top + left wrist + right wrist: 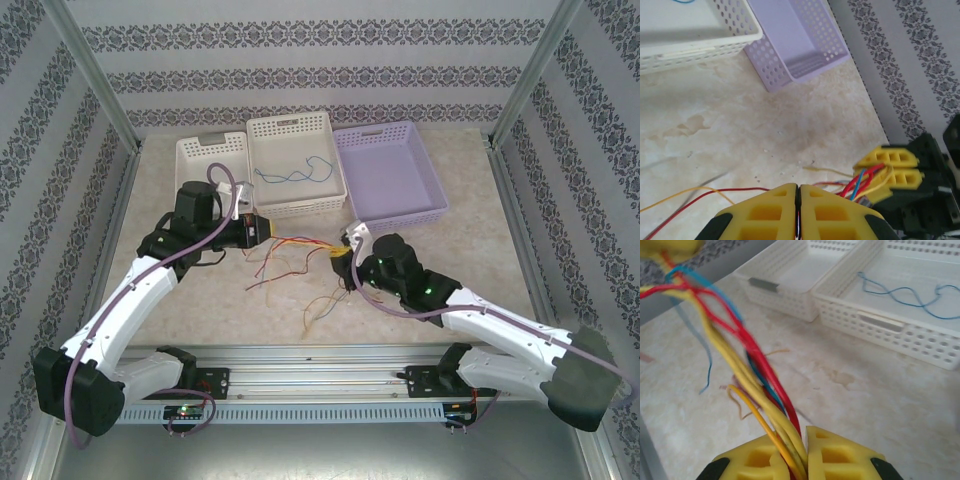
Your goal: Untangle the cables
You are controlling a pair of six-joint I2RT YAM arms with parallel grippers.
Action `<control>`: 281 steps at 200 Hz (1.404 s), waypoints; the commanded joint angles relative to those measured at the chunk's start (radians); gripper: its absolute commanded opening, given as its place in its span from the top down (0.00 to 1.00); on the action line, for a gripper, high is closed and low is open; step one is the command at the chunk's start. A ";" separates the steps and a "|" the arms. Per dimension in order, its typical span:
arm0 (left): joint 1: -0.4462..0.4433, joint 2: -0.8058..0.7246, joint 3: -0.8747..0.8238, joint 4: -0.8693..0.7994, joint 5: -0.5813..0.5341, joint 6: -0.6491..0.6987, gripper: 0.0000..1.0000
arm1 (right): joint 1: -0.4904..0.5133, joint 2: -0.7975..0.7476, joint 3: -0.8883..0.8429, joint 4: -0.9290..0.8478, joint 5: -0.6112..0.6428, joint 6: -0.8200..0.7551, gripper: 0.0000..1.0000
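A bundle of red, yellow and blue cables (305,243) is stretched taut above the table between my two grippers. My left gripper (274,234) is shut on one end; in the left wrist view its yellow fingertips (798,189) are pressed together with red and yellow strands showing behind them. My right gripper (343,256) is shut on the other end, and the right wrist view shows the cables (757,375) running into its jaws (805,436). Loose ends (318,303) trail onto the table. A separate blue cable (295,176) lies in the middle white basket (300,208).
Three baskets stand along the back: a small white one (208,150), the middle white one and a purple one (400,213). Patterned walls close in both sides. The arms' mounting rail (320,380) runs along the near edge.
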 commanded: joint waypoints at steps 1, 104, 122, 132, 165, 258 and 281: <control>0.037 -0.013 0.029 -0.040 -0.119 0.029 1.00 | -0.156 -0.017 -0.013 -0.196 0.204 0.098 1.00; 0.040 0.007 0.003 0.041 -0.014 -0.019 1.00 | -0.237 -0.140 -0.084 -0.065 -0.193 0.170 0.55; 0.040 -0.001 0.004 0.040 -0.018 -0.016 1.00 | -0.235 -0.168 -0.089 -0.109 -0.131 0.173 0.79; 0.041 -0.010 0.002 0.041 -0.024 -0.017 1.00 | -0.243 -0.180 -0.091 -0.135 -0.103 0.177 0.88; 0.041 -0.010 -0.002 0.053 -0.015 -0.029 1.00 | -0.227 -0.184 -0.121 -0.110 -0.240 0.192 0.69; 0.042 -0.013 -0.008 0.064 -0.023 -0.045 1.00 | -0.025 -0.128 -0.230 -0.077 -0.097 0.232 0.69; 0.043 -0.013 -0.008 0.064 -0.021 -0.042 1.00 | -0.025 -0.064 -0.215 -0.070 -0.057 0.207 0.73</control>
